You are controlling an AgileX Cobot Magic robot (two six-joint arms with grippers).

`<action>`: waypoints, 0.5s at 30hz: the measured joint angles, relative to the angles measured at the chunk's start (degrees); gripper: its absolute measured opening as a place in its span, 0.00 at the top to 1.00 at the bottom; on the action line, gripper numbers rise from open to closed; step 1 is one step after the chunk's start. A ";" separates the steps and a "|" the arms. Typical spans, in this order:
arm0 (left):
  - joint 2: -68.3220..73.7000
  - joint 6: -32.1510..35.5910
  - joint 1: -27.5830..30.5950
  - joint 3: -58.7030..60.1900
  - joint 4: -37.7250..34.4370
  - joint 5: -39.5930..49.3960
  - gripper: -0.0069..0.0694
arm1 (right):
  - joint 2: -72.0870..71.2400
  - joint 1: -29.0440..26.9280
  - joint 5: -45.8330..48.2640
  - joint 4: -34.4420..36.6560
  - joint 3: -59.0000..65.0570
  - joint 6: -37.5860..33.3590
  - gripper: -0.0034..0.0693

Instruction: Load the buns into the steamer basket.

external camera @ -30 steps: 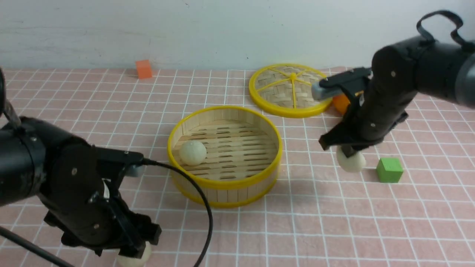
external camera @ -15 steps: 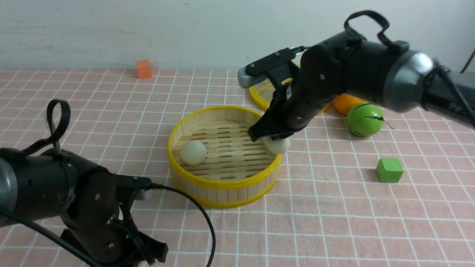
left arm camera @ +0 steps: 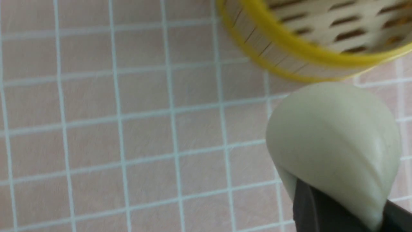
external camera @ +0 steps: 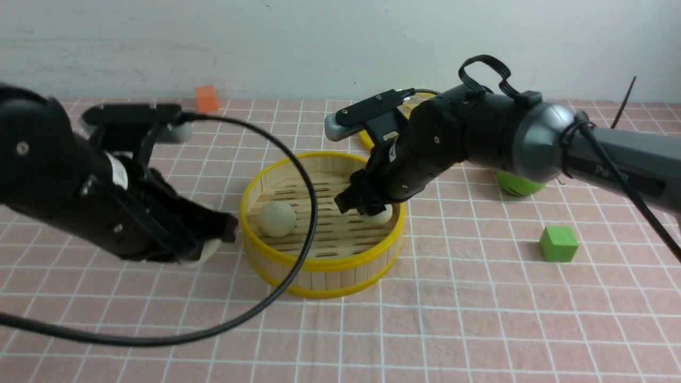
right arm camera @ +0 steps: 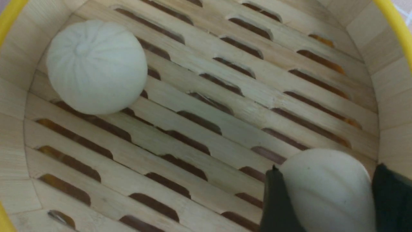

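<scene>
The steamer basket (external camera: 319,266) stands mid-table, with one cream bun (external camera: 276,218) lying on its left slats; that bun also shows in the right wrist view (right arm camera: 96,66). My right gripper (external camera: 372,210) is inside the basket at its right side, opening around a second bun (external camera: 379,215), seen close up in the right wrist view (right arm camera: 325,190) low over the slats. My left gripper (external camera: 205,247) is just left of the basket, shut on a third bun (external camera: 208,250), which fills the left wrist view (left arm camera: 334,145) above the cloth beside the basket wall (left arm camera: 289,61).
A green cube (external camera: 557,243) sits right of the basket. A green striped ball (external camera: 518,183) and the woven lid (external camera: 367,139) are mostly hidden behind my right arm. An orange cube (external camera: 205,97) lies far back left. My left arm's cable (external camera: 276,303) loops over the basket's front.
My right gripper has carried its bun from beside the green cube leftward and down into the basket. My left gripper has lifted its bun from the front edge up to the basket's left side.
</scene>
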 joint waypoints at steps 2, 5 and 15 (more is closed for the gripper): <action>1.66 2.84 0.00 -3.45 -2.11 0.86 0.91 | -0.45 0.00 2.90 -0.06 -1.04 0.00 0.37; 4.61 5.65 0.00 -6.95 -4.68 1.77 0.91 | -2.20 0.00 5.33 -0.54 -1.96 0.00 0.33; 23.28 13.24 0.00 -19.57 -10.69 2.54 0.91 | -17.47 0.00 11.14 -6.45 -3.30 -0.06 0.35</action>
